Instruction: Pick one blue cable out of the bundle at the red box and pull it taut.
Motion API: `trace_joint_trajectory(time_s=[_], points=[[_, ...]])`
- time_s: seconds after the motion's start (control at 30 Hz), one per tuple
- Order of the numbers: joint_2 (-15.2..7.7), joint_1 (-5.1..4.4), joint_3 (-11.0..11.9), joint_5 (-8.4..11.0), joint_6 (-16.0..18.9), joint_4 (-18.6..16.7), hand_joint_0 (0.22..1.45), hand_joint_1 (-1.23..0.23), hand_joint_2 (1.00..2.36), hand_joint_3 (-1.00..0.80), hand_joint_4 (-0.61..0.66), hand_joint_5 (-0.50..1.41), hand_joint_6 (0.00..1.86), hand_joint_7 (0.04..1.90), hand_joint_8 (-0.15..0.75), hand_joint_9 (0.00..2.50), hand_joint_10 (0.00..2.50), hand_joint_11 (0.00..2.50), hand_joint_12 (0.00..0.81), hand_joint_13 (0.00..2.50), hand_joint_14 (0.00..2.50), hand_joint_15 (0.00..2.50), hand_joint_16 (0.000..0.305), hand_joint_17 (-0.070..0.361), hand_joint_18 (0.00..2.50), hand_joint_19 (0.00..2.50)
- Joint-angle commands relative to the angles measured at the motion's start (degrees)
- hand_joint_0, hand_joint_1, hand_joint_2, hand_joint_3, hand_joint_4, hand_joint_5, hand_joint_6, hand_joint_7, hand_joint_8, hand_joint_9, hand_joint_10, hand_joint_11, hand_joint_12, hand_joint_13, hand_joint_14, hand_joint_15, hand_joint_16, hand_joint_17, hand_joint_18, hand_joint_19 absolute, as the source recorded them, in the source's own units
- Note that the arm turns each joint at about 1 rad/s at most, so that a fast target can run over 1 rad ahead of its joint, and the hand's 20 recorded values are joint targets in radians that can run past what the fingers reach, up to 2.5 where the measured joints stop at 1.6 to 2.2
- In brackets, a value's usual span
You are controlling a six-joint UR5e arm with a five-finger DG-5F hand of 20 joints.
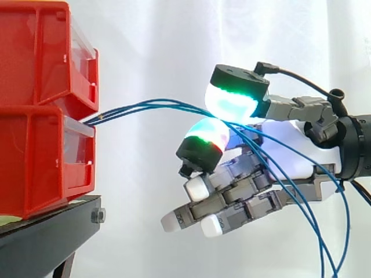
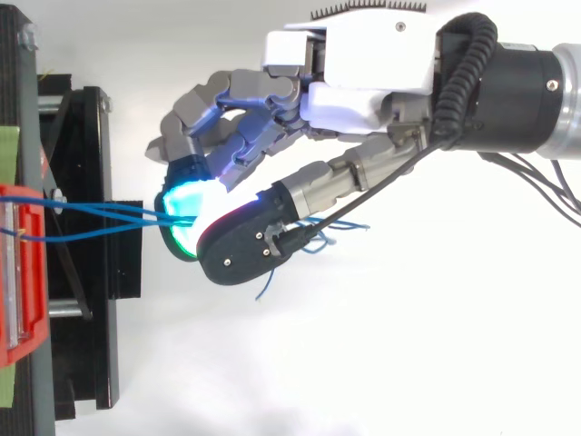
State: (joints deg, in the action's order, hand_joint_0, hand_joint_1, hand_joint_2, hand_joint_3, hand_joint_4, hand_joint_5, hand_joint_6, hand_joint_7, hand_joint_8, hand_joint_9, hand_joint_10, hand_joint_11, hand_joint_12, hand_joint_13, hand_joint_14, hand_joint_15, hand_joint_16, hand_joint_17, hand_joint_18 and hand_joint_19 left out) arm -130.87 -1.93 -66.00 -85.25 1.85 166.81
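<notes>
The side camera sits level with the work, close up, and looks across it. The red bins (image 1: 40, 116) are at 9 o'clock and the hand (image 1: 295, 156) is at 3 o'clock. The top camera looks down from close by. There the bins are at 9 o'clock and the arm (image 2: 517, 86) enters from 2 o'clock. Both views share the bins, the hand and the blue cables (image 1: 152, 103).

**Cables Cross the Open Gap Before the Bins**

Blue cables (image 1: 145, 106) stretch from the stacked red bins (image 1: 40, 110) to the hand (image 1: 290, 156), whose glowing pads (image 1: 232, 104) pinch them. Under the strands the space is open down to the black stand (image 1: 52, 229). Over them it is open against the white curtain (image 1: 174, 35). Slack loops hang beneath the wrist.
</notes>
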Motion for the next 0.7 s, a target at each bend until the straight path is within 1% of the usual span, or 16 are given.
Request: trace_joint_trajectory(time_s=[0.0,0.07,0.13,0.17,0.2,0.23,0.27,0.33,0.47,0.67], points=[[0.0,0.0,-0.01,0.0,0.0,0.36,0.49,-0.64,1.28,-0.11,-0.01,-0.08,0.86,1.19,0.362,0.83,0.01,0.4,0.474,0.29,0.0,0.0,0.077,0.173,0.56,0.2],[0.0,0.0,-0.01,0.0,0.0,0.54,0.49,-0.62,1.28,-0.12,0.0,-0.08,0.86,1.19,0.364,0.82,0.01,0.4,0.476,0.29,0.0,0.0,0.077,0.174,0.54,0.2],[0.0,0.0,-0.01,0.0,0.0,0.54,0.49,-0.63,1.27,-0.12,0.01,-0.09,0.86,1.18,0.364,0.82,0.01,0.41,0.479,0.28,0.0,0.0,0.078,0.174,0.54,0.18],[0.0,0.0,-0.01,0.0,0.0,0.54,0.52,-0.68,1.14,-0.07,0.02,-0.09,0.86,1.19,0.36,0.8,0.01,0.41,0.474,0.27,0.0,0.0,0.076,0.172,0.53,0.18],[0.0,0.0,-0.01,0.0,0.0,0.54,0.54,-0.72,1.08,-0.05,0.04,-0.1,0.86,1.19,0.358,0.79,0.01,0.41,0.471,0.27,0.0,0.0,0.075,0.17,0.52,0.18],[0.0,0.0,-0.01,0.0,0.0,0.54,0.55,-0.76,1.04,-0.02,0.05,-0.1,0.86,1.2,0.359,0.78,0.01,0.42,0.467,0.26,0.0,0.0,0.075,0.168,0.51,0.18],[0.0,0.0,-0.01,0.0,0.0,0.54,0.56,-0.79,1.04,-0.02,0.07,-0.1,0.86,1.19,0.358,0.77,0.01,0.43,0.464,0.26,0.0,0.0,0.074,0.167,0.51,0.18],[0.0,0.0,-0.01,0.0,0.0,0.54,0.58,-0.82,1.0,0.0,0.08,-0.11,0.87,1.19,0.355,0.76,0.01,0.43,0.457,0.25,0.0,0.0,0.073,0.164,0.49,0.17],[0.0,0.0,-0.01,-0.09,0.0,0.54,0.6,-0.88,1.01,-0.01,0.08,-0.12,0.87,1.19,0.343,0.71,0.01,0.44,0.436,0.22,0.0,0.0,0.068,0.153,0.46,0.18],[0.0,0.0,-0.01,-0.09,0.0,0.54,0.63,-0.93,1.01,-0.04,0.08,-0.15,0.89,1.15,0.319,0.65,0.01,0.46,0.412,0.18,0.0,0.0,0.064,0.144,0.41,0.17]])
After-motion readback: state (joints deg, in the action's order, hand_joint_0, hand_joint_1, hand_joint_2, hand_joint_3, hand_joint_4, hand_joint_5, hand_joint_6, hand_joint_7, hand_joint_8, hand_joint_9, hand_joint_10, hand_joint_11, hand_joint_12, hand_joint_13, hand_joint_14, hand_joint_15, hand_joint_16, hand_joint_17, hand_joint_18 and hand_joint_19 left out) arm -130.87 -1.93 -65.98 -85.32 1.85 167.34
